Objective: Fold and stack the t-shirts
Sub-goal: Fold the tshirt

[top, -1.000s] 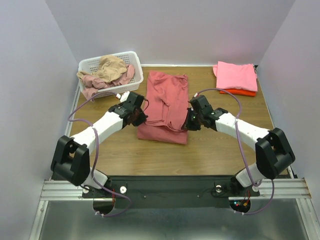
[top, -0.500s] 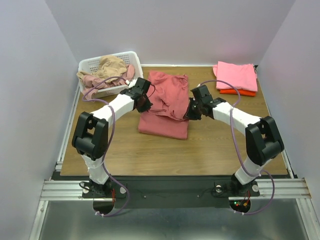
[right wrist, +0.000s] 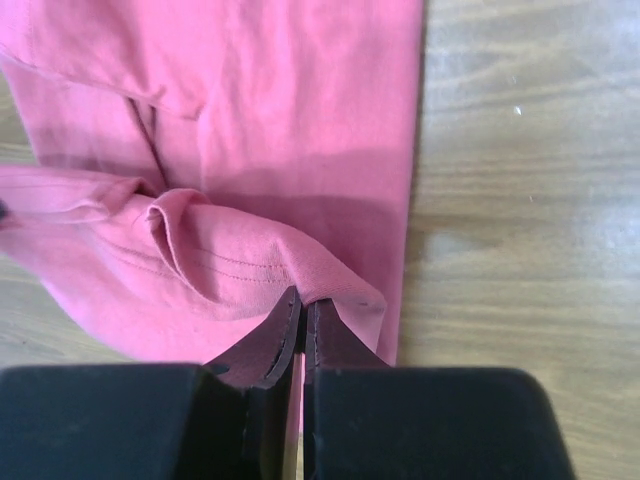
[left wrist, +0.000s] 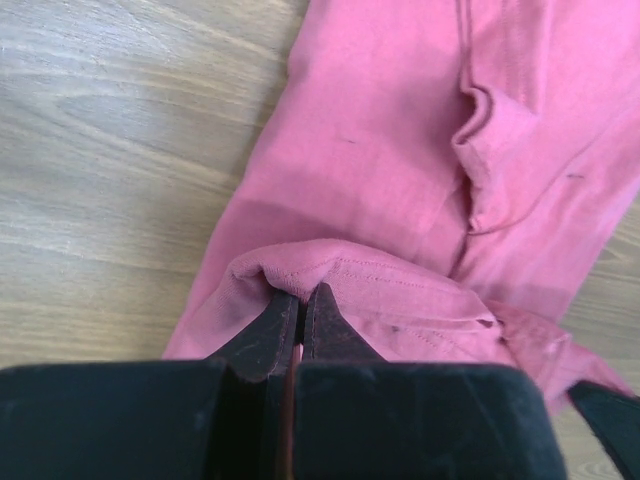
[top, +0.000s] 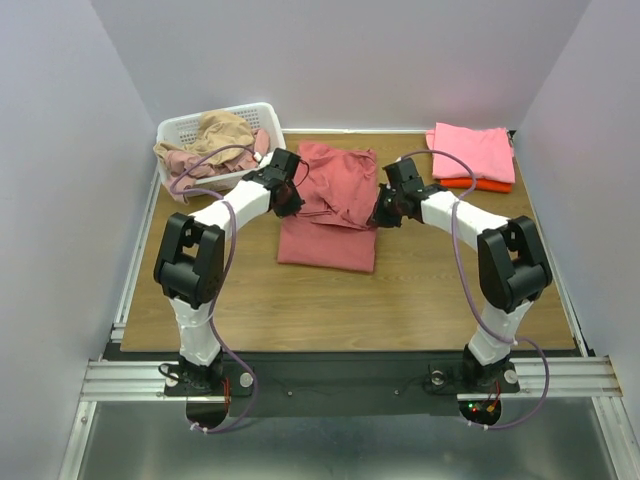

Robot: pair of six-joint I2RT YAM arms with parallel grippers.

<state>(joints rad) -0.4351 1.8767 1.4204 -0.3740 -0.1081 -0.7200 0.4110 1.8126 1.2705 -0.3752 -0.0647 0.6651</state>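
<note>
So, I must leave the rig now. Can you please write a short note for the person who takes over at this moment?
The left gripper is shut on a stitched edge of the dusty red shirt, on its left side.
The right gripper is shut on the same edge, on the right side.
This shirt lies mid-table, half folded.
Done: the bright pink shirt is folded on the orange-red shirt, far right.
Left: finish this fold and stack it, then the tan shirt and pale rose shirt, both crumpled in the white basket.
</note>
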